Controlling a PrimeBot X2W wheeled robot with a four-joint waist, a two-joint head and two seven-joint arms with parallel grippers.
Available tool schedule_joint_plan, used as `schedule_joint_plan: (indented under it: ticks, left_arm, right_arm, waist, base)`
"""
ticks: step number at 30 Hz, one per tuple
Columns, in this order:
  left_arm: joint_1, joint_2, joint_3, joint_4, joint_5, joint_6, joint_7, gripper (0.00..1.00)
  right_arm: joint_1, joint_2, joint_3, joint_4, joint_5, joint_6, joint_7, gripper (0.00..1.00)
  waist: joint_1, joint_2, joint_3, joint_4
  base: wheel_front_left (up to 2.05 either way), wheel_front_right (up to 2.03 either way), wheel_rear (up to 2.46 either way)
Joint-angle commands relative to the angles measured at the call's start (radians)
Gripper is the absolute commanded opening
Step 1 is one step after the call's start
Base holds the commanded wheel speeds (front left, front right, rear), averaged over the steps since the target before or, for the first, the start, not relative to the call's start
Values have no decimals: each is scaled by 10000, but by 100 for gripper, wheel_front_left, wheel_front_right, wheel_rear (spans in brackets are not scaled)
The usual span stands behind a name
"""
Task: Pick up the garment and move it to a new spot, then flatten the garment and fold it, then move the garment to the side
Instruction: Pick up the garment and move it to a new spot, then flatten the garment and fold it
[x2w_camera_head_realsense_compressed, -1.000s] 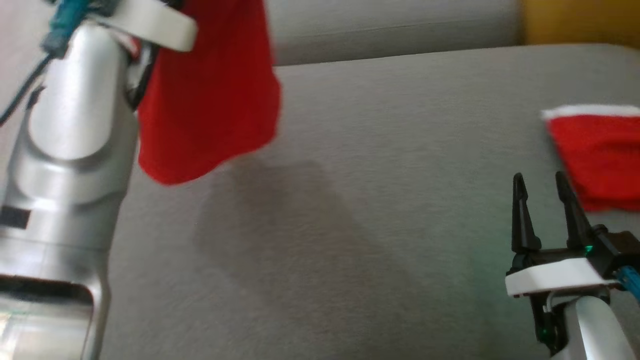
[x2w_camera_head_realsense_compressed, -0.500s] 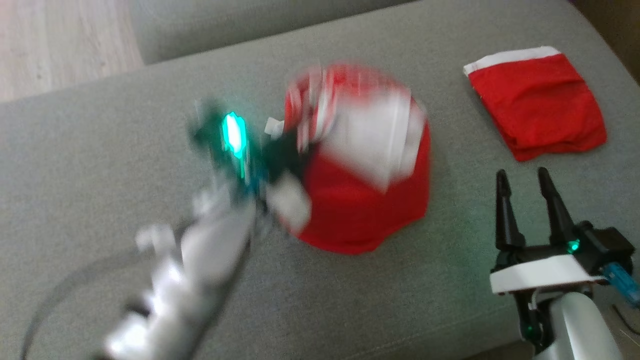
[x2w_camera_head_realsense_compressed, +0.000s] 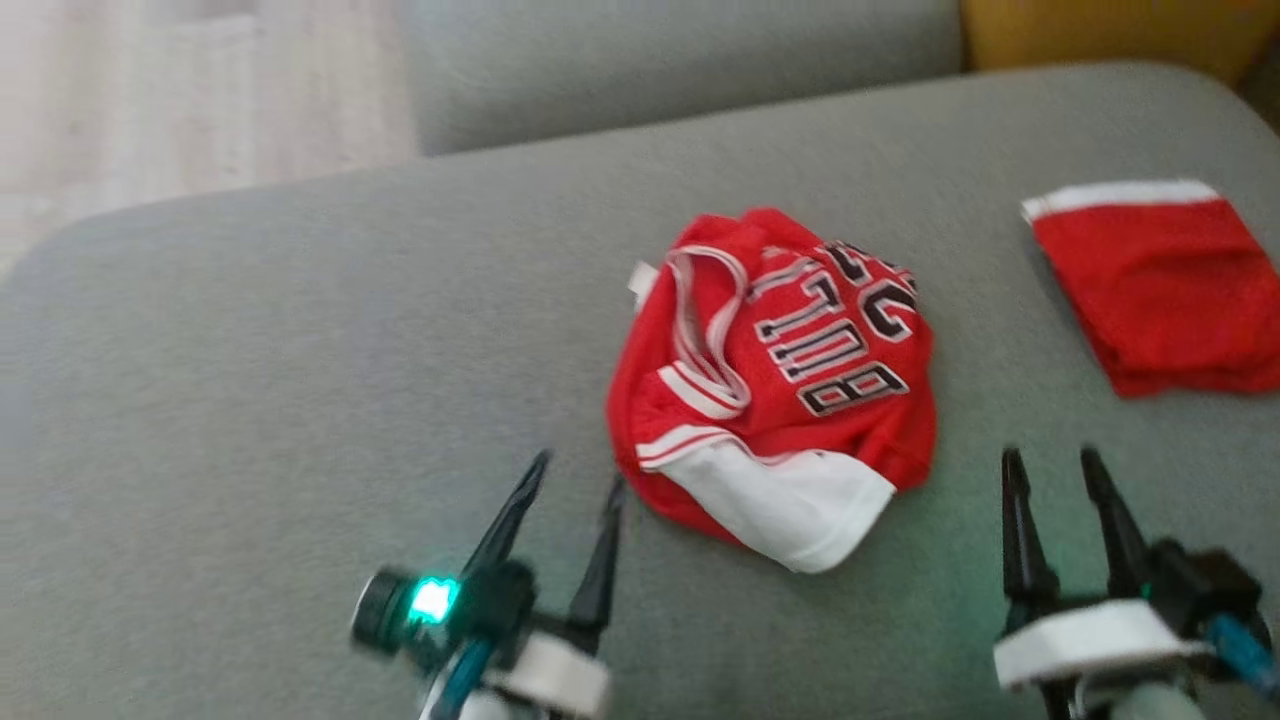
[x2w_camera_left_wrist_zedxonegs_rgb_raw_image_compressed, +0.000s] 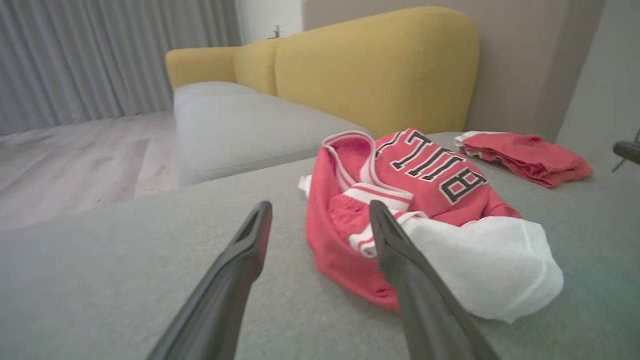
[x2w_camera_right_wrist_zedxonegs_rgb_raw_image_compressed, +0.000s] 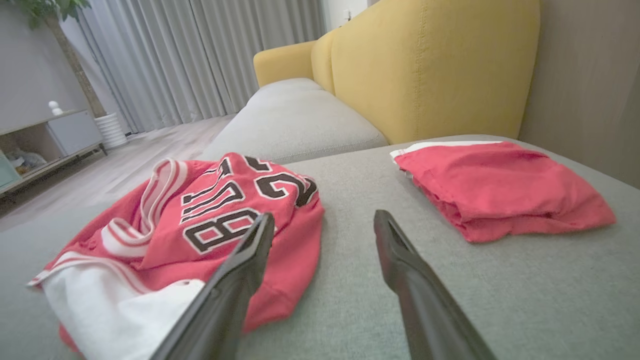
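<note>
Head view: crumpled jersey (x2w_camera_head_realsense_compressed: 780, 370), long axis near-far, white part nearest.

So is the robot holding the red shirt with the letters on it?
No, the red shirt lies crumpled on the grey cushion, and the left gripper and right gripper are both open and empty.

Two red garments lay on one grey couch seat (x2w_camera_head_realsense_compressed: 300, 350): one crumpled jersey (x2w_camera_head_realsense_compressed: 780, 370) and one folded piece (x2w_camera_head_realsense_compressed: 1160, 290). Two grippers showed, one left gripper (x2w_camera_head_realsense_compressed: 580, 468) and one right gripper (x2w_camera_head_realsense_compressed: 1050, 454), each with two dark fingers (x2w_camera_left_wrist_zedxonegs_rgb_raw_image_compressed: 230, 280). One potted plant (x2w_camera_right_wrist_zedxonegs_rgb_raw_image_compressed: 75, 70) stood across the room.
</note>
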Motion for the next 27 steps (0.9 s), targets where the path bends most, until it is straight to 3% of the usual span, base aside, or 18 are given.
schedule_joint_plan:
  ticks: [1,9,18,27]
  left_arm:
    - [-36,20,501,-497,3,141,-94,100]
    - [2062,18,2340,-2348,-55,834,-94,100]
    - [3342,10,3147,-2644,483,745,-95,100]
    - [3421,-2,3208,-2499,729,617,-95,100]
  right_arm:
    - [-162,-48,202,-292,-107,67,-53,100]
    - [806,-48,213,-438,-104,67,-53,100]
    - [1406,-47,688,-616,-525,67,-53,100]
    - [1445,-47,808,-681,-767,67,-53,100]
  waist:
    - [3,0,-631,650]
    - [3,0,-1484,1452]
    - [3,0,-1826,1665]
    - [3,0,-1786,1685]
  base:
    - [0,0,0]
    - [0,0,0]
    - [0,0,0]
    - [0,0,0]
